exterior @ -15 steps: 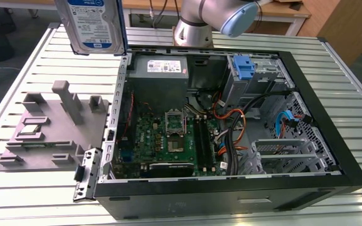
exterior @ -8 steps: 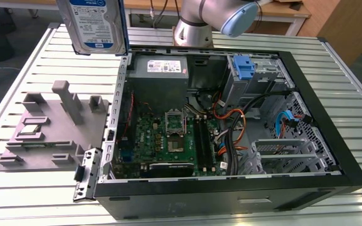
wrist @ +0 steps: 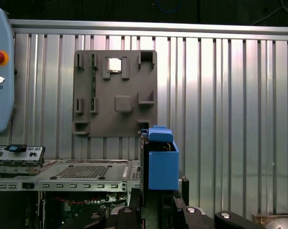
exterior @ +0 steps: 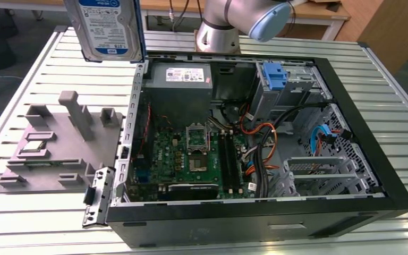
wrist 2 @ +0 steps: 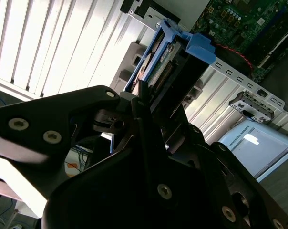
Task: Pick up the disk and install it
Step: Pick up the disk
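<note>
Disk [exterior: 110,29] aloft, upright, above tabletop [exterior: 41,234] near open computer case [exterior: 261,226] back corner, exterior view's left. Claw [wrist 2: 145,98] clamped on one end. Likely rigid, hefty, smooth-faced, shock-sensitive; grip metal body, avoiding blue rails [wrist: 162,167] and connector.

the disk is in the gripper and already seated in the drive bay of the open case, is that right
Not quite: it is not seated. The disk is in the gripper, but it is held up in the air outside the open case, towards the exterior view's upper left. The exterior view shows this.
</note>
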`<action>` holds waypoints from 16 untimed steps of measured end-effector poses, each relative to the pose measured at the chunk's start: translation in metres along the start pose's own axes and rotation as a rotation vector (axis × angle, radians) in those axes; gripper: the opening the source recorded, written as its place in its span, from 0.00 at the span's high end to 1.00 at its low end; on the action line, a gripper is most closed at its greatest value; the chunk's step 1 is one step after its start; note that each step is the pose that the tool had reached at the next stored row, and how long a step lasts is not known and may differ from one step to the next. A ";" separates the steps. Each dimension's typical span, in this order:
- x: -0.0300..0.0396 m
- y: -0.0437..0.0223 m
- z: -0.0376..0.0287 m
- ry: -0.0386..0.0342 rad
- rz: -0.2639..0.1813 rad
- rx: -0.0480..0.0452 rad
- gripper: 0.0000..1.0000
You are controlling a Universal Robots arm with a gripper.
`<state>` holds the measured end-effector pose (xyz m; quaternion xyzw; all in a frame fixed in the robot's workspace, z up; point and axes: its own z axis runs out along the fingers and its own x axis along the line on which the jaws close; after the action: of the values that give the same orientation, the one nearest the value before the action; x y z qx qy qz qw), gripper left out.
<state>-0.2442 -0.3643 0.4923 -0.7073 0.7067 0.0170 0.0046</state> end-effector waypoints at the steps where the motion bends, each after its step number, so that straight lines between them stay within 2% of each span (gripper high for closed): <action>1: 0.0000 -0.0009 0.0000 0.0000 0.000 0.0000 0.65; 7: 0.0001 -0.0117 0.0001 -0.0001 0.000 0.0002 0.65; 16: 0.0001 -0.0363 0.0001 -0.0001 0.000 0.0001 0.65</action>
<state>-0.2079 -0.3643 0.4915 -0.7073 0.7067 0.0170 0.0047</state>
